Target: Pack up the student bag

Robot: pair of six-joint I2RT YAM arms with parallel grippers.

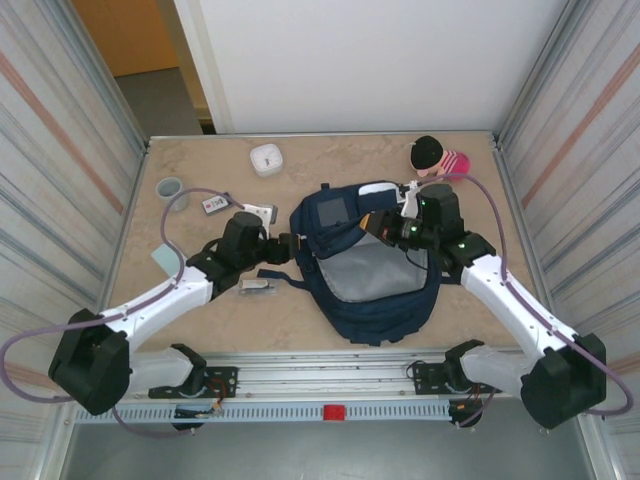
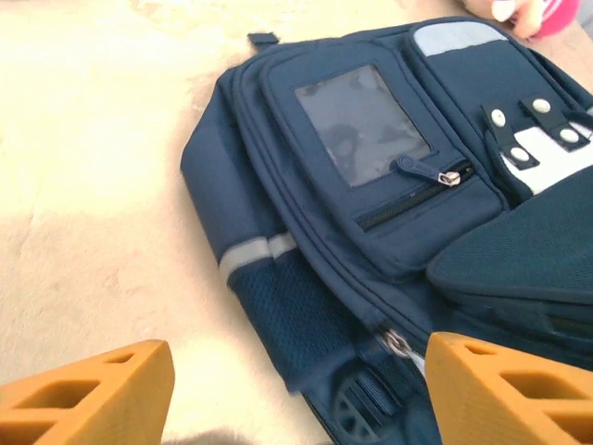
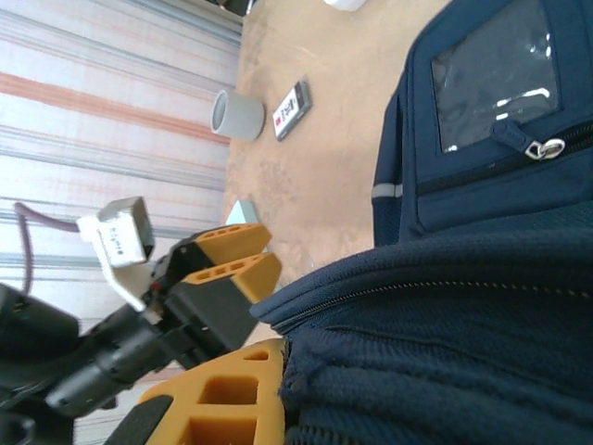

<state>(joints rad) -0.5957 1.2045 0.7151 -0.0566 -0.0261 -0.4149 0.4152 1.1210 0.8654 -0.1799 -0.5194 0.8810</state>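
Left gripper (image 2: 298, 360): orange fingers spread, just left of student bag (image 1: 390, 315) at centre of table (image 1: 300, 170) | left wrist view: zipper pull (image 2: 449, 176) below clear pocket window (image 2: 361, 120) | top view: grey lining (image 1: 375, 275) exposed in open mouth | right gripper (image 1: 375, 226): pressed together, pinching student bag's upper flap
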